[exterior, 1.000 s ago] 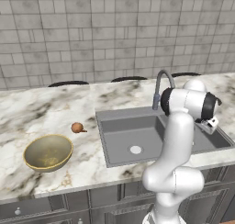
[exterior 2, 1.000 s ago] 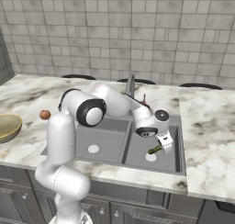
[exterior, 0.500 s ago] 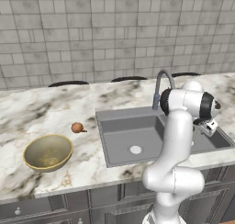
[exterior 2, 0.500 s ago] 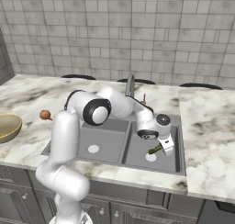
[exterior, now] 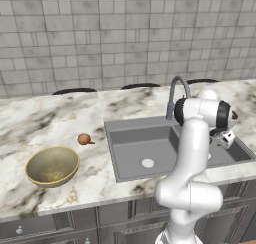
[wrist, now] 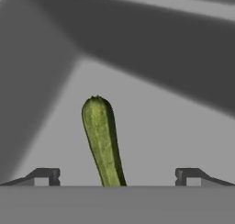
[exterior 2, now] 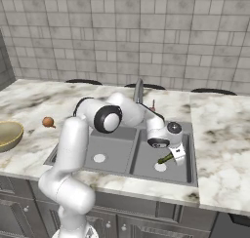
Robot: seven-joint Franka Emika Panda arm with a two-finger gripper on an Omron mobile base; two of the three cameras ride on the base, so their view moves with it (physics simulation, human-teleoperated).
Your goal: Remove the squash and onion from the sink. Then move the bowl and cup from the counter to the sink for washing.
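Note:
The slim green squash [wrist: 102,140] lies on the grey floor of the sink's right basin, also seen as the squash [exterior 2: 165,158] beside a white drain hole. My gripper [wrist: 117,176] hangs low over it, open, with the squash's near end between the two fingertips [wrist: 43,176] and untouched. From the base, the gripper [exterior 2: 172,153] sits down inside the sink [exterior 2: 117,159]. The reddish-brown onion [exterior: 84,139] rests on the counter left of the sink [exterior: 135,148]. The olive-gold bowl [exterior: 52,165] stands on the counter near the front edge. The cup is behind the sink, partly hidden by my arm.
A curved faucet [exterior: 177,88] rises behind the sink, close to my arm's elbow. The marble counter [exterior: 45,123] runs left and right of the basins, against a tiled wall. The sink's divider stands just left of my hand.
My hand has sunk a little lower into the right basin, closer to the squash. The jaws have stayed open. Onion and bowl have not moved.

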